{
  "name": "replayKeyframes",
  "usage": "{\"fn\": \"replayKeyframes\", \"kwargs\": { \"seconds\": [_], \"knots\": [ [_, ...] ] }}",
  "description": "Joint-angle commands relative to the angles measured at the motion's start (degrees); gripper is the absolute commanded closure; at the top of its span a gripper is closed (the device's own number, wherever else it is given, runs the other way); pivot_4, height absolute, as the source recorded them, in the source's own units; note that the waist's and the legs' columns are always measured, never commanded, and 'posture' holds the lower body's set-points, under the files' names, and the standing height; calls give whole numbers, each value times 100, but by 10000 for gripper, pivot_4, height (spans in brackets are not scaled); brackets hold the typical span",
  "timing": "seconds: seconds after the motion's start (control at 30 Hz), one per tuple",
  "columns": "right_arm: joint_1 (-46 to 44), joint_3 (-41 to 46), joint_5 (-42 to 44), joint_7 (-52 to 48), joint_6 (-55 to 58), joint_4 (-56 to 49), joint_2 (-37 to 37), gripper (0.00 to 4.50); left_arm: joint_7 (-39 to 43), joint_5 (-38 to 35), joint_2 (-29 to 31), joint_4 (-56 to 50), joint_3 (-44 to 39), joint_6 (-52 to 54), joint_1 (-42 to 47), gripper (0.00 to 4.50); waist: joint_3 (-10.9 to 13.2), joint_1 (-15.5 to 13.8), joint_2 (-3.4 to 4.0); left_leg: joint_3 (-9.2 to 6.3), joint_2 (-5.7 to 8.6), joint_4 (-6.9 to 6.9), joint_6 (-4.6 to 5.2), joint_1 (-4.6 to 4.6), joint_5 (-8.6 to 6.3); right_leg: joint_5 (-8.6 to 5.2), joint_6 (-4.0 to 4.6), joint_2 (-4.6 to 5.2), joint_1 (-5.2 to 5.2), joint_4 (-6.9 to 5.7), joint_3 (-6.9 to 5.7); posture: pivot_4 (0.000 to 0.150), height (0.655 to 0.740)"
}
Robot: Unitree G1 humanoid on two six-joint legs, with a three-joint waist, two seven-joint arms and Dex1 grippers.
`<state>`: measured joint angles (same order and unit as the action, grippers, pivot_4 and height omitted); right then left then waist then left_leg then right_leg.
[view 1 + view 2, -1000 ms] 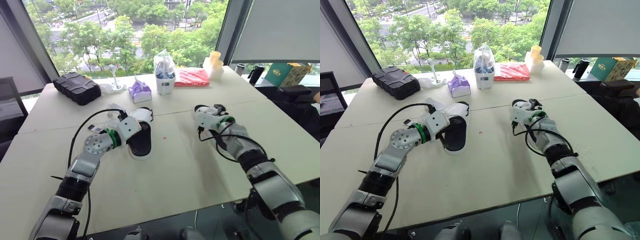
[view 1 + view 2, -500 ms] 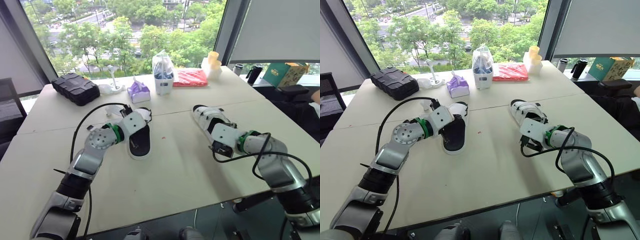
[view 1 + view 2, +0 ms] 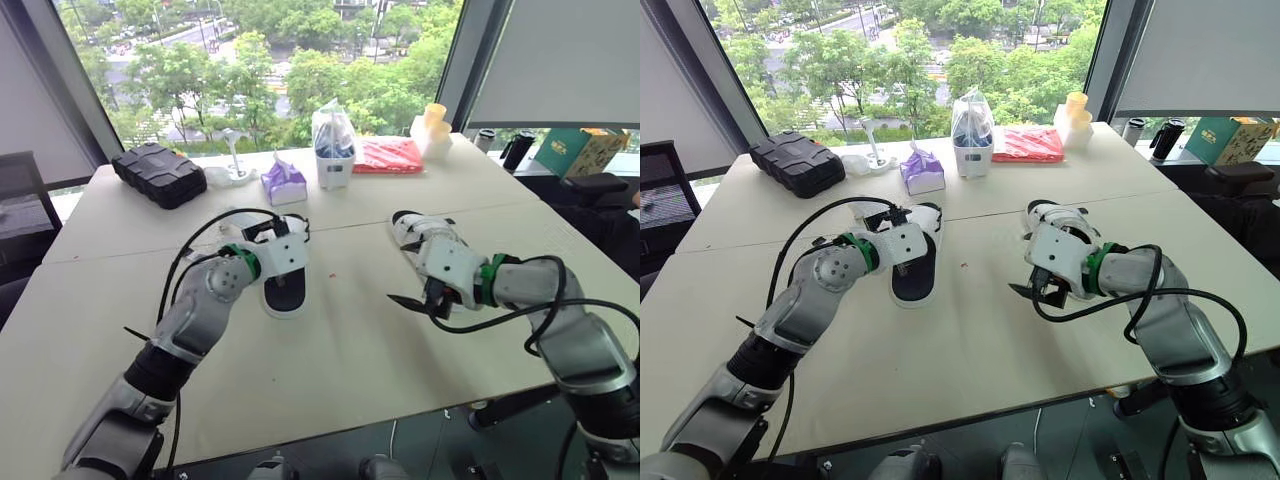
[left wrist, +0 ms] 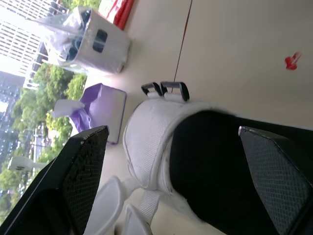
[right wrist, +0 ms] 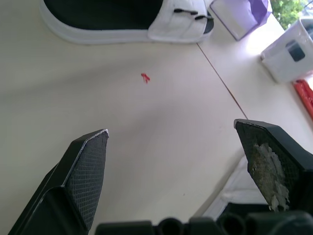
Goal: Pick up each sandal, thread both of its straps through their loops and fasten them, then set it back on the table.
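Now both jaws released, empty; left sandal at 10 o'clock, right sandal at 2, on surface; fastening unclear.

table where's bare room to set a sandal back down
Bare: the middle strip between the left sandal and right sandal, around the small red mark; also the near table edge. The right end effector hangs over that strip's near end. Crowded: the far edge, with black case, tissue box, white container and red packet.

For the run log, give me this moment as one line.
left fingers: open, at left sandal | right fingers: open, beside right sandal | both sandals on table
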<state>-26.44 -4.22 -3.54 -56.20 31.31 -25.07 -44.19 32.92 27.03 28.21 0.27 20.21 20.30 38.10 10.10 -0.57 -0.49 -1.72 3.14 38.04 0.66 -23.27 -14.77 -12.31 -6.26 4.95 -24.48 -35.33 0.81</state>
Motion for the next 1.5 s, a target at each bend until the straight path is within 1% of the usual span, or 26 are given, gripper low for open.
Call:
{"fn": "replayKeyframes", "kwargs": {
  "seconds": [0.03,0.17,0.33,0.43,0.53,0.57,0.63,0.67,0.7,0.8,0.83,0.87,0.97,1.03,1.1,1.17,1.3,1.4,1.5],
  "knots": [
    [-113,-33,108,113,60,-302,-19,0,-366,449,78,574,122,-249,427,476,0,-15,0,0,0,0,0,0,0,0,0,0,0,1,-1,1500,7400],
    [-65,-152,86,240,149,-434,-20,0,-744,643,43,1620,216,-626,839,476,0,-18,-1,0,3,1,0,-2,0,0,-1,3,0,2,-1,1500,7400],
    [39,-120,74,433,335,-585,-52,0,-1471,631,-391,3571,379,-1563,1574,476,1,-28,-2,-1,4,2,0,-4,0,1,-1,5,-1,1,-5,1500,7400],
    [114,-117,43,550,443,-646,-82,0,-1851,655,-630,4577,441,-2040,1898,8479,2,-10,-5,0,4,2,0,-5,0,2,-3,5,-1,1,-6,1500,7400],
    [114,-108,65,647,573,-691,-63,0,-2190,622,-821,5338,415,-2405,2132,23430,2,-8,-5,2,4,2,2,-8,-1,4,-7,5,-7,0,-5,1500,7400],
    [127,-113,59,668,583,-701,-78,0,-2307,633,-891,5599,428,-2506,2199,29267,2,-16,-6,1,4,2,2,-8,-1,4,-7,5,-7,-1,-5,1500,7400],
    [151,-120,50,709,596,-713,-106,0,-2505,642,-994,5990,444,-2684,2302,37516,-1,-43,-4,0,5,3,1,-6,-1,6,-10,5,-5,-5,-6,1500,7400],
    [167,-122,33,741,601,-712,-118,0,-2602,653,-1026,6140,460,-2817,2342,42830,-3,-44,-4,-2,6,7,1,-5,0,8,-14,5,-1,-5,-7,1500,7400],
    [177,-123,24,764,608,-712,-126,0,-2669,659,-1044,6249,473,-2922,2376,44025,-5,-49,-4,-2,6,9,1,-1,0,8,-14,6,6,-5,-7,1500,7400],
    [182,-99,69,808,662,-742,-124,0,-2759,533,-984,6275,373,-3508,2500,44025,-6,-56,-7,-2,8,17,1,3,0,8,-16,9,17,0,-7,1500,7400],
    [188,-82,81,815,654,-735,-135,0,-2693,475,-916,6201,341,-3848,2534,44025,-5,-55,-8,-1,8,17,1,3,0,9,-17,9,17,1,-7,1500,7400],
    [180,-71,86,818,635,-704,-147,0,-2421,279,-852,6107,244,-4308,2546,44025,-4,-53,-9,-1,8,17,1,2,0,9,-17,9,15,1,-7,1500,7400],
    [162,-28,85,812,503,-567,-206,0,-1821,82,-501,5866,290,-5865,2629,44025,-2,-34,-11,-1,7,14,0,-17,0,10,-17,11,-10,0,-7,1500,7400],
    [166,14,89,807,391,-465,-267,0,-1723,239,-266,5826,429,-6650,2734,44025,-1,-25,-12,2,7,5,-1,-25,-1,10,-17,13,-21,6,-5,1500,7400],
    [153,57,62,818,230,-323,-352,0,-1052,-33,-123,5909,508,-7727,2823,44025,0,-13,-13,4,8,-1,-1,-27,-2,10,-16,14,-23,12,-4,1500,7400],
    [149,100,55,824,111,-227,-409,0,-950,24,-22,6006,607,-8527,2945,44025,0,-16,-13,9,7,-4,0,-26,-3,11,-16,14,-24,16,-2,1500,7400],
    [179,195,72,862,-63,-118,-490,0,-1030,603,70,6116,996,-9823,3085,44025,0,-18,-12,8,7,-2,0,-23,-3,11,-16,15,-19,15,-2,1500,7400],
    [205,239,78,873,-116,-96,-512,0,-1276,1039,17,6123,1176,-10290,3098,44025,0,-15,-13,11,7,-1,2,-23,-3,11,-16,12,-18,14,-2,1500,7400],
    [244,270,80,881,-124,-125,-521,0,-1627,1595,-21,6090,1330,-10498,3062,44025,1,-19,-15,12,7,0,3,-23,-2,11,-17,10,-17,12,-3,1500,7400]
  ]
}}
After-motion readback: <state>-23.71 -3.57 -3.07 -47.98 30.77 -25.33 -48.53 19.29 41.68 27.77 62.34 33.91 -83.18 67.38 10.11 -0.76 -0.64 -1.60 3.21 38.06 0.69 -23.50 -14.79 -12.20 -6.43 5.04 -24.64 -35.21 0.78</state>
